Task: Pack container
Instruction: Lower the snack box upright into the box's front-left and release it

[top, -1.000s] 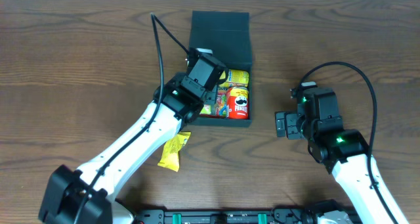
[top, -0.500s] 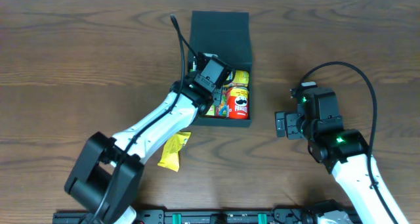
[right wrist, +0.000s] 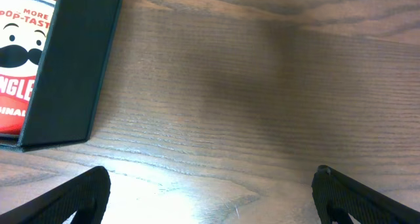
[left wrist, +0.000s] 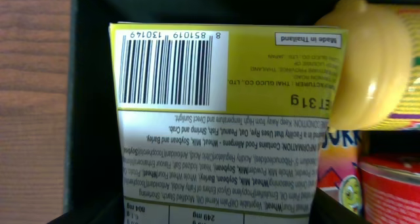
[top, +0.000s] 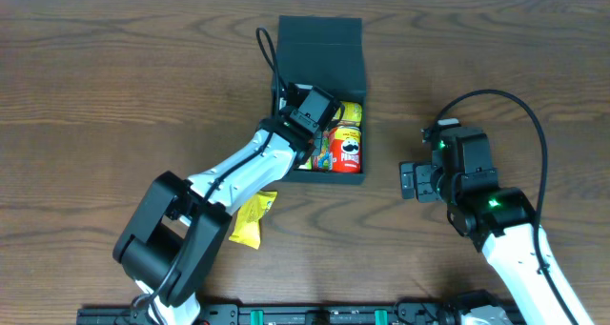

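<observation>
The container [top: 320, 50], a dark green square box, stands open at the table's middle with its lid flapped back. Inside lie a red Pringles can [top: 349, 150], a yellow packet [top: 349, 112] and a colourful packet [top: 325, 153]. My left gripper [top: 308, 127] reaches into the box's left side, shut on a light-green carton [left wrist: 216, 119] whose barcode end fills the left wrist view. The dark fingers flank it at the bottom corners. My right gripper [top: 408, 180] hovers open over bare wood to the right of the box, nothing between its fingers [right wrist: 79, 198].
A yellow snack packet [top: 253, 218] lies on the table below and left of the box, beside my left forearm. The right wrist view shows the container's right wall [right wrist: 79, 66] with the Pringles can [right wrist: 20, 66] behind it.
The left gripper has moved deeper into the box with the carton, its forearm swinging nearer the box. The right arm has not moved.
</observation>
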Robot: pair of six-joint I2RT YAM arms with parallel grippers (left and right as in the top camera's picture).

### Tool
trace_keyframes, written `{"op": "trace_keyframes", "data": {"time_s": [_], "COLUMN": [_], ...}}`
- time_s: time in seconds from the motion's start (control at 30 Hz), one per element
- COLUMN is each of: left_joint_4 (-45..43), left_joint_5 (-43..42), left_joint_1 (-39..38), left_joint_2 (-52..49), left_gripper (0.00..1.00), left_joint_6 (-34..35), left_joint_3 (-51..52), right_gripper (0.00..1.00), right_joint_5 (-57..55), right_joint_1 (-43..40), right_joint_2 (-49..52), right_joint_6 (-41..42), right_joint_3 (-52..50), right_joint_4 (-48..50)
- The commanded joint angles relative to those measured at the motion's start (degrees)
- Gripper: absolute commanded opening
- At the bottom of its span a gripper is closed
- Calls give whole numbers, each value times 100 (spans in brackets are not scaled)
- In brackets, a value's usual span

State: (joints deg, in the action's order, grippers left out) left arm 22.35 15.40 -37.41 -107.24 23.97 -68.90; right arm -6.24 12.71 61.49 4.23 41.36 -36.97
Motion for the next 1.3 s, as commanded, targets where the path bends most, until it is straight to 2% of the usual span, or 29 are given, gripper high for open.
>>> {"op": "trace_keyframes", "data": {"time_s": [0.0,0.13,0.3,0.53,0.67,0.83,0.87,0.93,1.0,1.07,1.2,1.27], "left_joint_4": [4,-37,179,660,715,763,778,787,787,811,955,953], "left_joint_5": [162,400,496,518,516,516,492,407,407,409,426,422], "left_joint_1": [0,-2,-2,-2,-11,-11,-13,-13,-13,-11,-2,-2], "left_joint_2": [-155,-155,-92,295,553,643,643,643,640,627,413,236], "left_gripper": [67,75,73,75,78,77,73,50,46,31,18,16], "left_joint_6": [50,50,44,22,20,-17,-15,-15,-15,-11,186,186], "left_joint_3": [13,13,-179,-748,-809,-811,-809,-809,-809,-807,-787,-785], "right_gripper": [99,99,99,99,99,99,99,99,99,99,99,99], "right_joint_5": [-61,-61,-59,-59,-59,-59,-59,-61,-61,-59,-61,-61], "right_joint_1": [-31,-31,-31,-31,-31,-31,-31,-31,-31,-31,-31,-31], "right_joint_2": [2,2,2,2,2,2,2,2,2,2,2,2], "right_joint_6": [-66,-66,-66,-66,-66,-66,-66,-66,-66,-66,-66,-66], "right_joint_3": [-22,-22,-22,-22,-22,-22,-22,-22,-22,-22,-22,-22], "right_joint_4": [7,7,7,7,7,7,7,7,4,7,4,7]}}
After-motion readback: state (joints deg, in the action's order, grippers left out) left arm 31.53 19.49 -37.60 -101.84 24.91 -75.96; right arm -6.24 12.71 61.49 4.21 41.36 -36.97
